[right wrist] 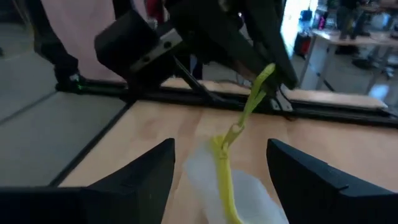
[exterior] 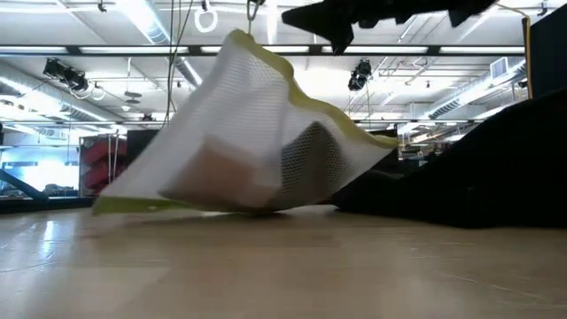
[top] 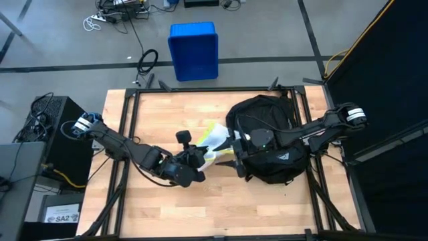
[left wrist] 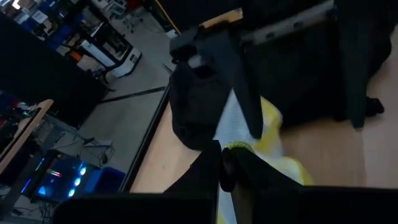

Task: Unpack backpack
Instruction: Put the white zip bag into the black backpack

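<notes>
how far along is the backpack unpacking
Done: a white mesh pouch with yellow trim is out of the backpack, on the table. In hand: the left gripper is shut on the pouch's edge; the right gripper is open beside it. Left: whatever remains inside cannot be seen.

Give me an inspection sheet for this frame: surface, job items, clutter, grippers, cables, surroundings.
Surface: light wooden tabletop in a black frame.
Job's things: large black fabric backpack lies on the table's right half; a white mesh pouch with yellow trim lies on the table beside it, one edge lifted.
Clutter: nothing seen on the table.
Grippers: left gripper shut on the white mesh pouch's yellow edge; right gripper open, above the pouch, holding nothing.
Cables: black coil and loose leads on the floor beyond the table.
Surroundings: blue plastic bin on the floor beyond the table; black computer tower left of it.
</notes>
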Controlling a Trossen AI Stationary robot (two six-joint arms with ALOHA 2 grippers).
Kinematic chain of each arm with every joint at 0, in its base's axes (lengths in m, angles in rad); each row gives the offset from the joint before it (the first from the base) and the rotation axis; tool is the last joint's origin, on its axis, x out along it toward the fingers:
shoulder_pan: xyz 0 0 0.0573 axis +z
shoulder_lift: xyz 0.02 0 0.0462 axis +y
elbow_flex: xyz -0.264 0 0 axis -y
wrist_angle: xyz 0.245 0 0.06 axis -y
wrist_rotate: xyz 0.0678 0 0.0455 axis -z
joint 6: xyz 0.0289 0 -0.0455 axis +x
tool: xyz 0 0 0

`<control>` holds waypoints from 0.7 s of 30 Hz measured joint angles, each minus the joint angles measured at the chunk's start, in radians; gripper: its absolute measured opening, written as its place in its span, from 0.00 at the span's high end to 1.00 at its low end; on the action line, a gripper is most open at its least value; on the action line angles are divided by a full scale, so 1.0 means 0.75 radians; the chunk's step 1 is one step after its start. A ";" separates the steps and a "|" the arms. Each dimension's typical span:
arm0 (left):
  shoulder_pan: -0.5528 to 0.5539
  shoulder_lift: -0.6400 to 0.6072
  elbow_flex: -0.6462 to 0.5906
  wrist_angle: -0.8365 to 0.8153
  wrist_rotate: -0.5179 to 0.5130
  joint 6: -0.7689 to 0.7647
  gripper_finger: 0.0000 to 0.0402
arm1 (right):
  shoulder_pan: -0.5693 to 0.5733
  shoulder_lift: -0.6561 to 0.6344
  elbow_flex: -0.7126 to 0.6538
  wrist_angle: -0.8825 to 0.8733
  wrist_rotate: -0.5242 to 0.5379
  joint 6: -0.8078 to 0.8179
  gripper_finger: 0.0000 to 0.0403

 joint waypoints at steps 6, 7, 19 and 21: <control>0.000 0.000 -0.006 -0.030 0.021 -0.021 1.00 | 0.062 -0.032 0.316 -0.581 0.144 -0.074 0.49; 0.000 0.000 -0.006 -0.035 0.023 -0.022 1.00 | 0.073 -0.016 0.372 -0.644 0.166 -0.087 0.49; -0.004 0.000 -0.008 -0.061 0.056 -0.056 1.00 | 0.017 0.302 0.468 -0.558 0.087 0.023 0.48; -0.004 0.000 -0.008 -0.062 0.056 -0.056 1.00 | 0.003 0.343 0.467 -0.480 -0.001 0.042 0.47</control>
